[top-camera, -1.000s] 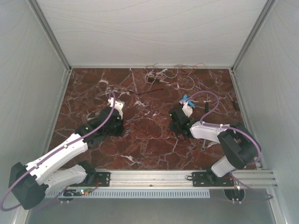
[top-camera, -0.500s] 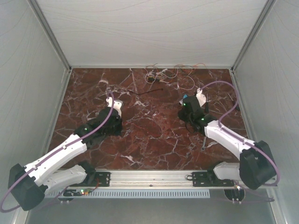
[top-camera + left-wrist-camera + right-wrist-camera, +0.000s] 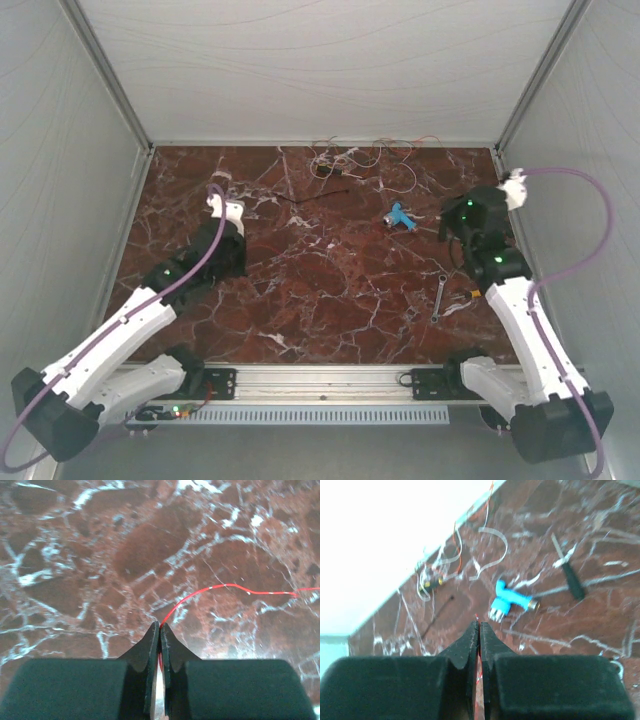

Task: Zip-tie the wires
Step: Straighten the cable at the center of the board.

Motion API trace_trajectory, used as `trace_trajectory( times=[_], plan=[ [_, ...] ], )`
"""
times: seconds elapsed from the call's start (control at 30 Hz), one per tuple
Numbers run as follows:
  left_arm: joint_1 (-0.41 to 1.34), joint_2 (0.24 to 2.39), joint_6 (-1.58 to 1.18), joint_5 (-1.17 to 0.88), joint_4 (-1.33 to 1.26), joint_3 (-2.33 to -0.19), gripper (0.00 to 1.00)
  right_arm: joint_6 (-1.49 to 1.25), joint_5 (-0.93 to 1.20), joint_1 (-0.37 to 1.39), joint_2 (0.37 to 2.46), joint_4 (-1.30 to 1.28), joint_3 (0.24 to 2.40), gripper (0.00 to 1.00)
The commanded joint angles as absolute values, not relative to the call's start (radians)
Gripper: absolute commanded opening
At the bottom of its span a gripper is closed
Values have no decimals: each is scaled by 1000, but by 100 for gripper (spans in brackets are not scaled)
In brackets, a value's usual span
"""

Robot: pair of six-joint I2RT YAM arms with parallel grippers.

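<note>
The wires (image 3: 360, 160) lie in a loose orange, white and pink tangle at the back of the marble table; the right wrist view shows them as the wires (image 3: 447, 560) near the wall. One thin red strand (image 3: 225, 586) runs off to the right from my left gripper (image 3: 160, 626), which is shut on it. In the top view my left gripper (image 3: 222, 205) is left of centre, about midway between front and back. My right gripper (image 3: 479, 624) is also shut on a thin red strand, whose tip pokes out between the jaws. From above, my right gripper (image 3: 452, 222) is at the right side.
A short black strip (image 3: 315, 197) lies left of the tangle. A blue tool (image 3: 400, 217) rests on the marble just left of the right gripper, and a wrench (image 3: 438, 297) lies nearer the front. A black-handled tool (image 3: 570, 577) lies beyond the blue tool (image 3: 512, 602). Grey walls enclose the table.
The right arm has swung from the table's middle out to the right and back, away from the blue tool. The left gripper has moved left and back. Both stayed shut.
</note>
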State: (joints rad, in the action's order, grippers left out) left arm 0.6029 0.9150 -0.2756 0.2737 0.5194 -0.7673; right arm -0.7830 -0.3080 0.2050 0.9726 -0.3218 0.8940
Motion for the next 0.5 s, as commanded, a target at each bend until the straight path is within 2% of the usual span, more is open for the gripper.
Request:
trace_trajectory(
  times=[0.0, 0.1, 0.23, 0.47],
  plan=[
    [495, 920, -202, 334, 543, -845, 0, -764, -333, 92, 905, -398, 922, 0],
    [369, 925, -161, 318, 529, -848, 0, -773, -317, 4, 870, -407, 871, 0],
    [189, 935, -139, 233, 495, -845, 0, -804, -187, -165, 845, -367, 765, 0],
    [-6, 957, -183, 195, 411, -814, 0, -822, -35, -321, 928, -279, 642, 0]
  ],
)
